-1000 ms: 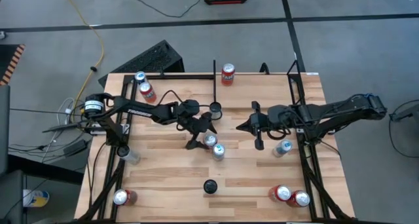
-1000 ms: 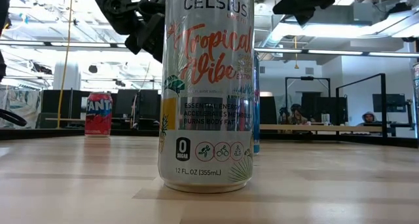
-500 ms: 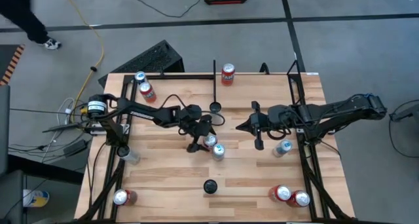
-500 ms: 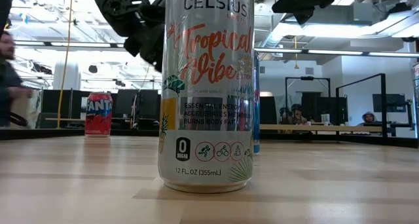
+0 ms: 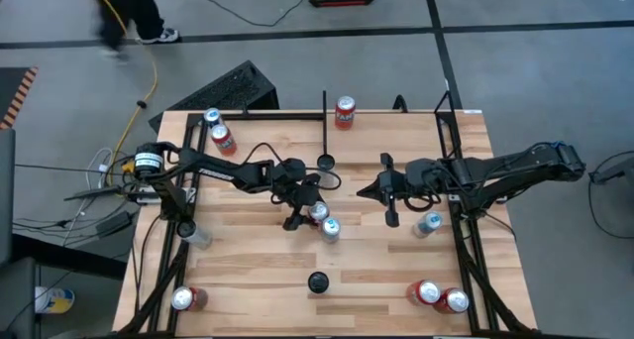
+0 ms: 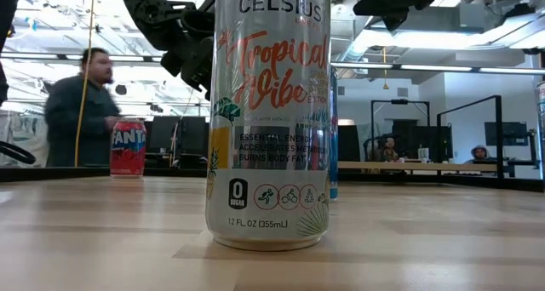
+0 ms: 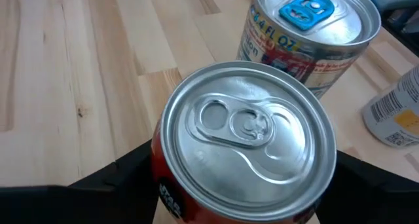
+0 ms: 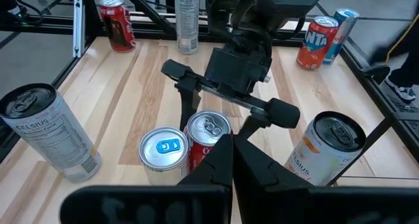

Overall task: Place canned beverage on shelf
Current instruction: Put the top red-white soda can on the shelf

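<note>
High view: left end effector (image 5: 302, 208) sits mid-worktop (image 5: 248, 260) over a red can (image 5: 316, 212), right end effector (image 5: 388, 195) waits shut nearby. Left wrist view: fingers (image 7: 118, 178) flank the red can, apparently clamped; right wrist view agrees. Grasp step; next, lift clear of the neighbouring blue-tab can (image 7: 308, 34), carry to shelf

Looks to us like an open-plan robotics lab or office. We can see monitors on desks (image 6: 400, 159), ceiling strip lights (image 6: 443, 37), a bare concrete floor (image 5: 535, 71) and loose cables (image 5: 243, 17).
</note>
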Tool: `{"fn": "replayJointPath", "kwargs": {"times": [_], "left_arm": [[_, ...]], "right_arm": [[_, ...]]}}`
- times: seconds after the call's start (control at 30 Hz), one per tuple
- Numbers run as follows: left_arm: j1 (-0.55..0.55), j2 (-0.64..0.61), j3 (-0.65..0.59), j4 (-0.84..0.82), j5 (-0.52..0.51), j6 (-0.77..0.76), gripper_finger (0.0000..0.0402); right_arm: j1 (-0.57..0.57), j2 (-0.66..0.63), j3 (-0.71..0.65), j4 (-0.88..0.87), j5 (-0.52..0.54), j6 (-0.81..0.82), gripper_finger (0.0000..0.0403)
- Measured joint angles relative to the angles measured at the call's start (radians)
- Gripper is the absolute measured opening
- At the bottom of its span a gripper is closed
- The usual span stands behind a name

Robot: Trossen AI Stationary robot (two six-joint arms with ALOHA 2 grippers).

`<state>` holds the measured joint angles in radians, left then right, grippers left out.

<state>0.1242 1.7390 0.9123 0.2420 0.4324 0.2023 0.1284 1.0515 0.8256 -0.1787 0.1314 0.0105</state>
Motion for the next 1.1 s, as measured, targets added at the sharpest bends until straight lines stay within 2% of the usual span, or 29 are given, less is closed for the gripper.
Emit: {"fn": "replayJointPath", "kwargs": {"times": [0.33,0.57,0.73,0.83,0.93,1.1], "left_arm": [[-0.001,-0.017,0.003,-0.027,-0.018,-0.005,0.0286],[-0.001,-0.131,0.05,-0.206,-0.13,0.059,0.0286],[-0.001,-0.246,0.094,-0.344,-0.111,0.077,0.0286],[-0.002,-0.314,0.117,-0.303,-0.068,0.073,0.0286],[-0.001,-0.343,0.142,-0.225,-0.068,0.055,0.0286],[0.022,-0.277,0.273,-0.179,-0.105,0.074,0.0286]], "right_arm": [[0.0,0.0,0.0,-0.001,0.0,0.0,0.0028],[0.0,0.0,0.0,-0.003,0.0,0.0,0.0028],[-0.001,-0.003,0.001,-0.015,0.0,0.0,0.0028],[-0.008,-0.025,0.001,-0.05,0.0,0.0,0.0028],[-0.014,-0.058,0.001,-0.076,0.001,0.0,0.0028],[-0.025,-0.129,0.001,-0.075,0.004,-0.01,0.0028]]}}
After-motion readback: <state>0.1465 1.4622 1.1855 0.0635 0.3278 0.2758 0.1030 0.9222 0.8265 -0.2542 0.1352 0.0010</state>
